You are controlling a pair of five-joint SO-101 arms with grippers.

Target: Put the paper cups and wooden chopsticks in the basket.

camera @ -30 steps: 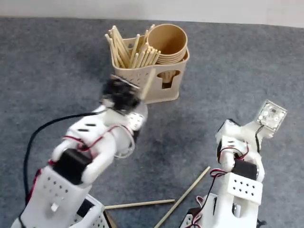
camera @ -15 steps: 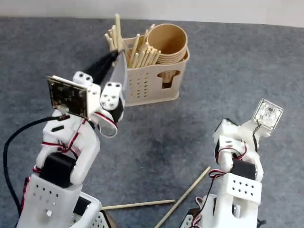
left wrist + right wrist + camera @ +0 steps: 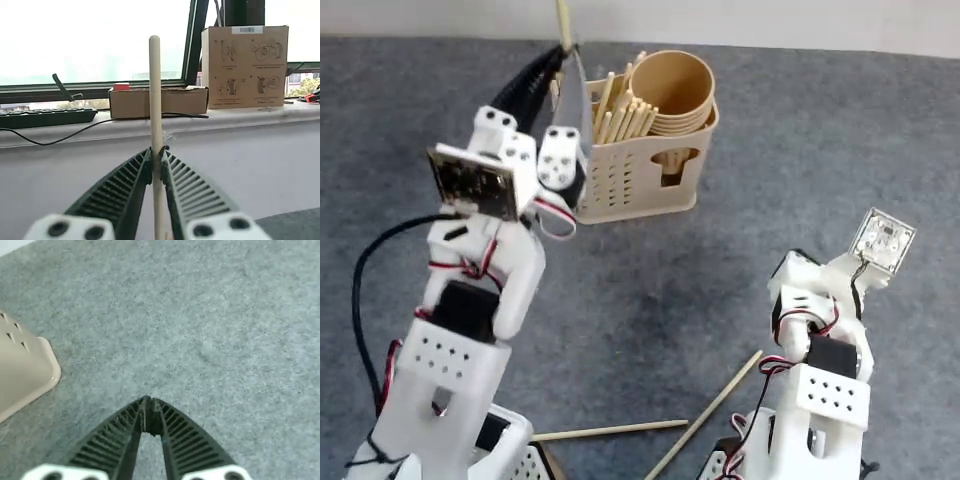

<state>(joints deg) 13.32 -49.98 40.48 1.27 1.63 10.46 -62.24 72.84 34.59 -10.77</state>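
The left jaws are clamped on one upright chopstick, high above the far left corner of the basket. The basket, far on the grey counter, holds stacked cups and bundled chopsticks. Two loose chopsticks lie near, between the arms. The right jaws are pressed together, gripping nothing, above the counter.
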